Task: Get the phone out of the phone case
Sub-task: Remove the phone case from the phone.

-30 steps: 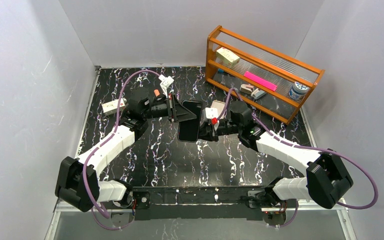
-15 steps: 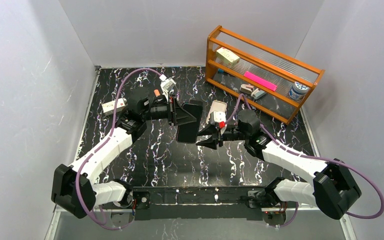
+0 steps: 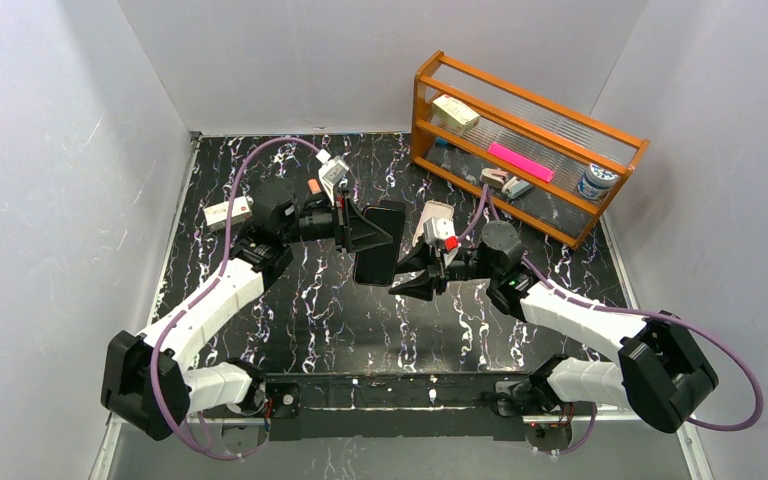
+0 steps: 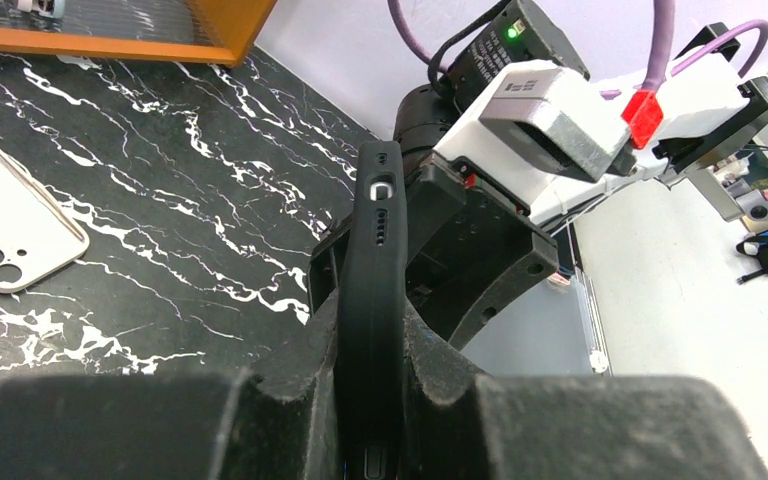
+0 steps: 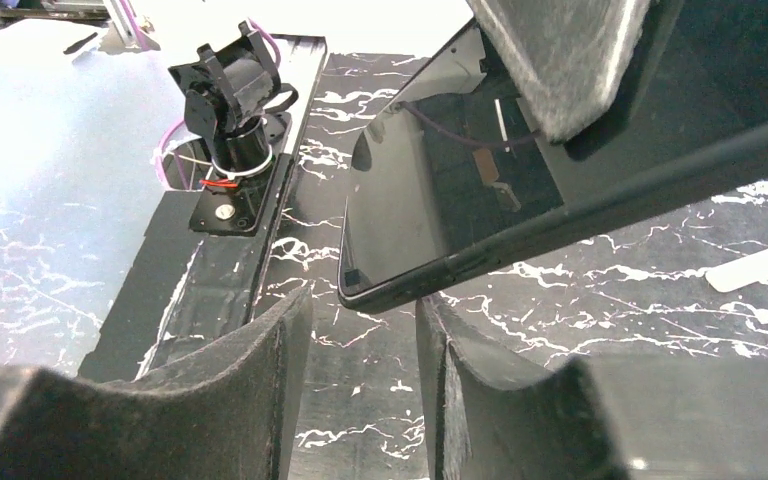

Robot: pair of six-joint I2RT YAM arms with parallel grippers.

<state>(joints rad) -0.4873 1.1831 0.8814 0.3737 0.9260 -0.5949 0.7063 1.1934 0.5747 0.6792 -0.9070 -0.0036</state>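
My left gripper [image 3: 372, 231] is shut on a black phone [image 3: 380, 250] and holds it flat, screen up, above the middle of the table. In the left wrist view the phone's edge [image 4: 372, 260] runs up between my fingers [image 4: 300, 360]. A white phone case [image 3: 437, 216] lies empty on the table, right of the phone, and also shows in the left wrist view [image 4: 10, 240]. My right gripper [image 3: 409, 286] is open just right of the phone's lower end. In the right wrist view the phone's corner [image 5: 400, 240] hangs just above the open fingers [image 5: 260, 340], not touching them.
A wooden shelf [image 3: 525, 140] stands at the back right with a box, a pink item, a stapler and a tin on it. A small white box [image 3: 227, 212] lies at the left of the black marbled table [image 3: 290, 300].
My right gripper has let go of the phone's lower end, opened, and pulled back towards the near right. My left gripper still holds the phone in about the same place.
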